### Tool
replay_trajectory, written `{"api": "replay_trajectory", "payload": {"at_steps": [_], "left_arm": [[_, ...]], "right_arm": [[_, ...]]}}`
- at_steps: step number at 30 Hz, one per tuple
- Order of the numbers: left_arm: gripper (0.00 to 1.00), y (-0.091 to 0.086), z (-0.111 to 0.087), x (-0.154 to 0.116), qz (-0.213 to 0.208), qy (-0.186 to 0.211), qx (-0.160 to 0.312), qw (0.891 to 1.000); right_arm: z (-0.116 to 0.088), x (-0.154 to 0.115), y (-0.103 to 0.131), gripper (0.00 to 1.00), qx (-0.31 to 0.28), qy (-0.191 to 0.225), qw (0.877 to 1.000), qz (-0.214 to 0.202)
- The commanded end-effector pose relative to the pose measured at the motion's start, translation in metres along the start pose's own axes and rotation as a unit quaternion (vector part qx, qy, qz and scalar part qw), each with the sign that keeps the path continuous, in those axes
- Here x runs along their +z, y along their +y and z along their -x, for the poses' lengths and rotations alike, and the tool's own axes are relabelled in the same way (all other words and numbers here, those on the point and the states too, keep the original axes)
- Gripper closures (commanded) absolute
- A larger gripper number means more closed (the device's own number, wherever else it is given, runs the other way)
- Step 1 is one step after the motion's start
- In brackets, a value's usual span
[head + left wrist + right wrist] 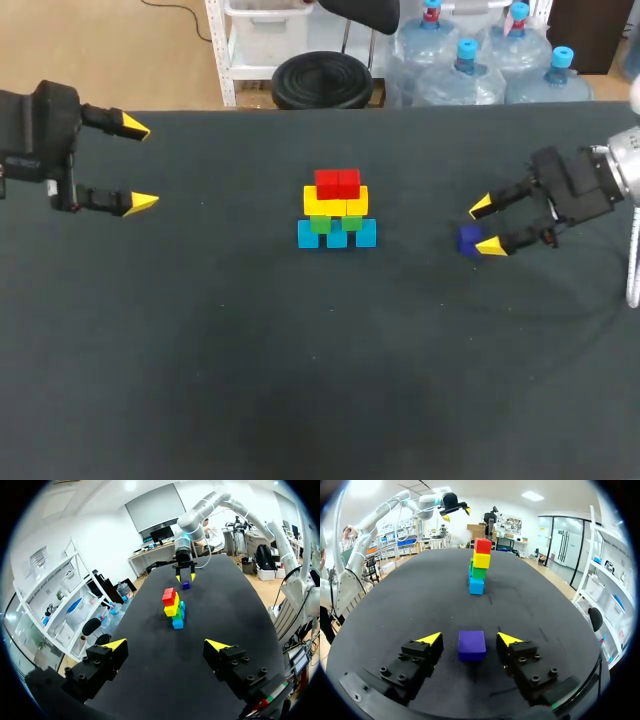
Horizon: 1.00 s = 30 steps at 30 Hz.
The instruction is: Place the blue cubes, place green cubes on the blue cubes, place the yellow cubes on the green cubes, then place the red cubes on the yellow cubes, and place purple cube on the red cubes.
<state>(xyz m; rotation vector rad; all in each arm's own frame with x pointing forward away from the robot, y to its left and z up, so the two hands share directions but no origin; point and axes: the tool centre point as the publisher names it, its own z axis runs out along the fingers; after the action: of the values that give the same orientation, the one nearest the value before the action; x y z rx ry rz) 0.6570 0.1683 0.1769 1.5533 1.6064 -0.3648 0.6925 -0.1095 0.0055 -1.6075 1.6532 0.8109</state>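
At the table's middle stands a stack: blue cubes (pixel 337 235) at the base, green cubes (pixel 335 222) on them, then yellow cubes (pixel 336 200), with red cubes (pixel 337 183) on top. The purple cube (pixel 472 645) lies on the table to the right (pixel 468 239). My right gripper (pixel 469 639) straddles it low over the table (pixel 486 227). A small gap shows on each side of the cube, so the fingers do not touch it. My left gripper (pixel 139 165) hangs wide open and empty at the far left, well away from the stack (pixel 172 607).
The black table (pixel 250 350) is bare around the stack and the purple cube. Its far edge (pixel 300 110) runs behind the stack.
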Motion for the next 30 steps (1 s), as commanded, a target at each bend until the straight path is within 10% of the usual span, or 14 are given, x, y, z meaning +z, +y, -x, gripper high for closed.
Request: {"api": "replay_trajectory", "payload": {"at_steps": [1,13,18,30], "left_arm": [[0.0,-0.001,-0.001,0.0,0.002,-0.003,0.002,1.0],[0.0,-0.001,-0.001,0.0,0.002,-0.003,0.002,1.0],[0.0,-0.001,-0.001,0.0,0.002,-0.003,0.002,1.0],[0.0,-0.001,-0.001,0.0,0.002,-0.003,0.002,1.0]], "right_arm": [[-0.001,0.003,-0.005,0.51,0.001,-0.001,1.0,0.007],[-0.008,0.008,-0.002,0.59,0.012,0.001,1.0,0.022],[-0.007,0.007,-0.001,1.0,0.011,0.0,1.0,0.024],[0.041,-0.02,-0.003,1.0,0.045,-0.019,0.999,0.018]]}}
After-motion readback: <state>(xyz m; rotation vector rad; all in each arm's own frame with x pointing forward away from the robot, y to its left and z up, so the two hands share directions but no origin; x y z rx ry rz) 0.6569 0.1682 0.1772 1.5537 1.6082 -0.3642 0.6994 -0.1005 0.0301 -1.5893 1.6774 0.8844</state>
